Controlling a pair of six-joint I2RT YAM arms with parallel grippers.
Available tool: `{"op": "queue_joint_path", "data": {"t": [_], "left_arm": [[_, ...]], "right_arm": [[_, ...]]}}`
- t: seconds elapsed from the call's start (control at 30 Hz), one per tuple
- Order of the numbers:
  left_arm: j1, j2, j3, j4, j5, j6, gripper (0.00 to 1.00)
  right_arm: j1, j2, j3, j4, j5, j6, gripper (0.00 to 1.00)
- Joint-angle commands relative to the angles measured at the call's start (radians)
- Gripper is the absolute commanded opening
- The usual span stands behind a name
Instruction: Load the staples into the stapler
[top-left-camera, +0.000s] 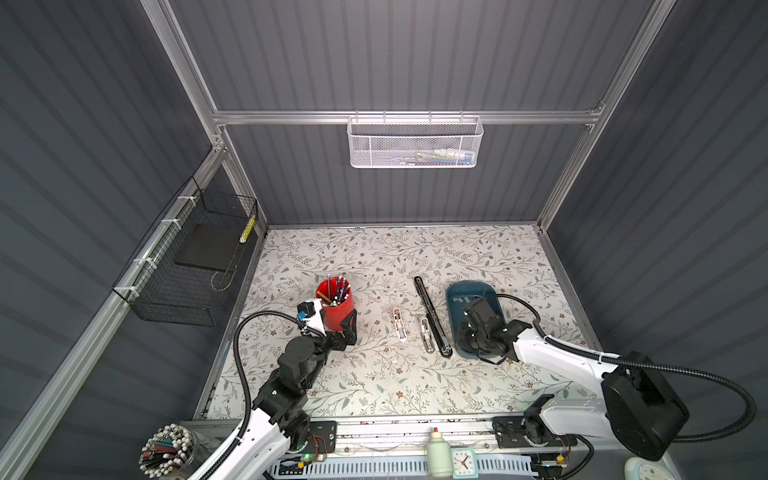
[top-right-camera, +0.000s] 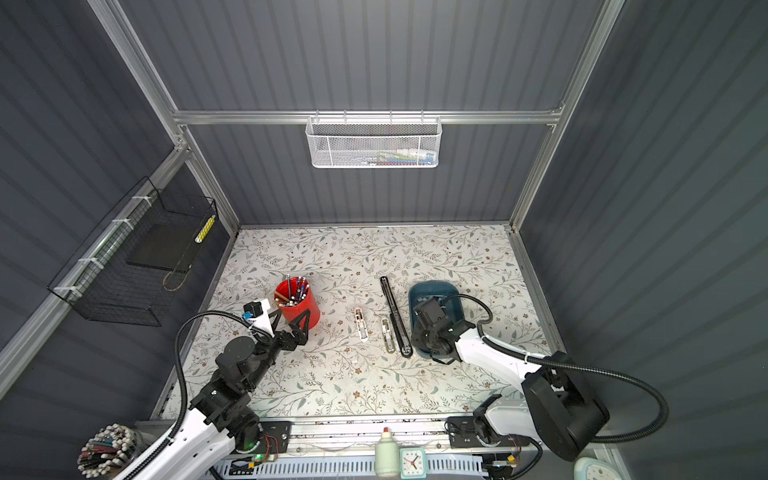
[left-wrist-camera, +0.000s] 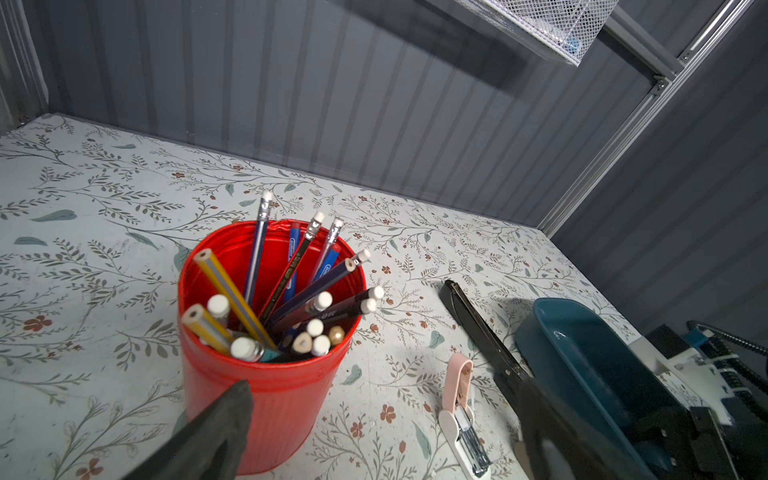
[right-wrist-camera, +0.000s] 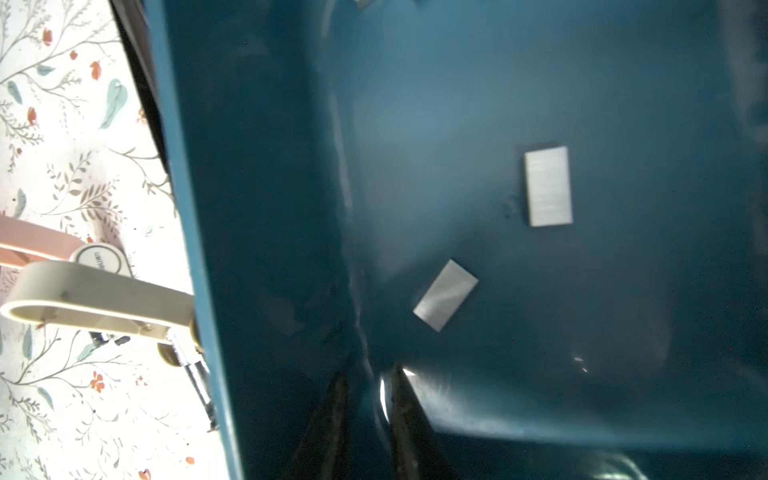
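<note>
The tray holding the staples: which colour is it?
Dark teal tray, best in the right wrist view.

The staples (right-wrist-camera: 547, 186) are small, flat, grey metallic rectangular strips lying loose on the floor of the teal tray (right-wrist-camera: 176, 166); the right wrist view shows two clearly, well apart from each other and clear of the tray's wall; one lies roughly square to the tray, the second (right-wrist-camera: 445, 295) is turned at a slant; in a top view pale strips show faintly towards the tray's far end (top-left-camera: 459, 300). The black stapler (top-left-camera: 431, 316) is a long, slim bar lying flat on the floral surface just left of the tray; its far half looks narrower than its near half; its rounded near end sits close to the tray's near left corner, while its far end angles away from the tray.
</note>
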Motion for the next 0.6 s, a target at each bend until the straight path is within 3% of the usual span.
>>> {"op": "queue_joint_path", "data": {"t": [0.0, 0.17, 0.37, 0.57], "left_arm": [[-0.002, -0.021, -0.009, -0.029, -0.023, -0.003, 1.00], [-0.002, -0.029, 0.002, -0.030, -0.075, 0.008, 1.00], [-0.002, -0.033, -0.006, -0.042, -0.206, 0.030, 1.00], [-0.001, -0.046, -0.016, -0.014, -0.223, 0.051, 1.00]], "right_arm": [[0.005, -0.012, 0.059, -0.061, 0.080, 0.006, 0.25], [-0.006, -0.039, 0.124, -0.155, 0.223, -0.033, 0.34], [-0.072, 0.055, 0.199, -0.116, 0.342, -0.125, 0.38], [-0.161, 0.240, 0.313, -0.069, 0.306, -0.242, 0.34]]}}
